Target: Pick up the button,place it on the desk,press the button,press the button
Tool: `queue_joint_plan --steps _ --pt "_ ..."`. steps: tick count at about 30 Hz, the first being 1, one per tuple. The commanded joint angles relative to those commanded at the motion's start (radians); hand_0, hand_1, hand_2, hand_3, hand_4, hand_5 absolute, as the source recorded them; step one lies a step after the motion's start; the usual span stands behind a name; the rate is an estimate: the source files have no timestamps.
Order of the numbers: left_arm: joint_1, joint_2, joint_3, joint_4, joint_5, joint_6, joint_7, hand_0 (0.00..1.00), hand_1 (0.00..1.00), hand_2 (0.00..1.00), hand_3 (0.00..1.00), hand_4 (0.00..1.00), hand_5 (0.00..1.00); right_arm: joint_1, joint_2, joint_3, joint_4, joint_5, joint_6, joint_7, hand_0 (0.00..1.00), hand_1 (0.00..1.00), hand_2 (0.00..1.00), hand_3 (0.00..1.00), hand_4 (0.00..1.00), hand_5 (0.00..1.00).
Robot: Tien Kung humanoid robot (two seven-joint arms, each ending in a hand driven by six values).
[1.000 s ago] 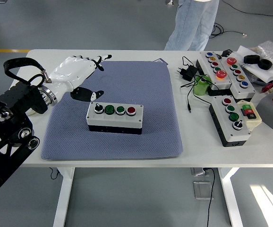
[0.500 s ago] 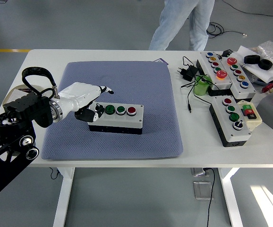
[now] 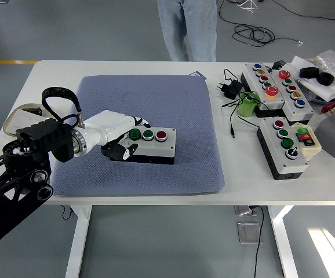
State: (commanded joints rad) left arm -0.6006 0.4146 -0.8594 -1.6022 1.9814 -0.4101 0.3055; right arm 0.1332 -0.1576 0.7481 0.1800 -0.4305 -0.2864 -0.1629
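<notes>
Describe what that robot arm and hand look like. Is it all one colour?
No. The left hand has a glossy white shell over its back and wrist, with black finger parts beneath. Behind a silvery wrist ring, the arm is black, built of blocky, round-jointed segments. A black cable loops above the forearm. No markings are legible. The right arm is not in view.

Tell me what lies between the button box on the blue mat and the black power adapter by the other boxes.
In the head view, between the button box and the power adapter lie only bare blue mat and a strip of white table.
</notes>
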Motion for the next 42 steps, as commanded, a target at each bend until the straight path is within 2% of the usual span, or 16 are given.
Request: queue_joint_plan --steps 5,14,27,31,36,38,42 --pt "-0.027 -0.013 0.022 0.037 -0.002 -0.024 0.010 0.075 0.028 0.057 0.863 0.504 0.153 -0.002 0.000 -0.001 0.000 -0.002 0.001 -0.001 0.787 0.797 0.817 0.751 0.412 0.479" --pt "-0.044 -0.019 0.048 0.070 -0.008 -0.056 0.018 0.085 0.039 0.070 0.867 0.494 0.170 -0.004 0.001 -0.003 0.000 -0.002 0.000 -0.003 0.787 0.797 0.817 0.751 0.412 0.479" --pt "-0.065 -0.025 0.085 0.110 -0.014 -0.076 0.027 0.084 0.042 0.074 0.867 0.479 0.193 -0.001 0.000 -0.005 0.000 0.003 0.000 0.000 0.787 0.797 0.817 0.751 0.412 0.479" --pt "-0.068 -0.026 0.085 0.109 -0.014 -0.073 0.026 0.087 0.043 0.074 0.869 0.479 0.184 0.001 0.000 -0.006 0.000 0.004 0.000 0.001 0.787 0.797 0.817 0.751 0.412 0.479" --pt "-0.069 -0.028 0.052 0.076 -0.010 -0.029 0.009 0.087 0.043 0.074 0.869 0.479 0.184 0.002 -0.001 -0.007 0.000 0.003 0.001 0.001 0.787 0.797 0.817 0.751 0.412 0.479" --pt "-0.072 -0.031 0.047 0.063 -0.013 -0.019 0.006 0.085 0.043 0.073 0.871 0.480 0.213 0.002 -0.001 -0.006 0.000 0.002 0.001 0.001 0.787 0.797 0.817 0.751 0.412 0.479" --pt "-0.080 -0.038 0.058 0.055 -0.022 -0.017 0.003 0.085 0.043 0.073 0.871 0.480 0.213 0.003 -0.001 -0.006 0.000 -0.001 0.001 0.000 0.787 0.797 0.817 0.751 0.412 0.479"
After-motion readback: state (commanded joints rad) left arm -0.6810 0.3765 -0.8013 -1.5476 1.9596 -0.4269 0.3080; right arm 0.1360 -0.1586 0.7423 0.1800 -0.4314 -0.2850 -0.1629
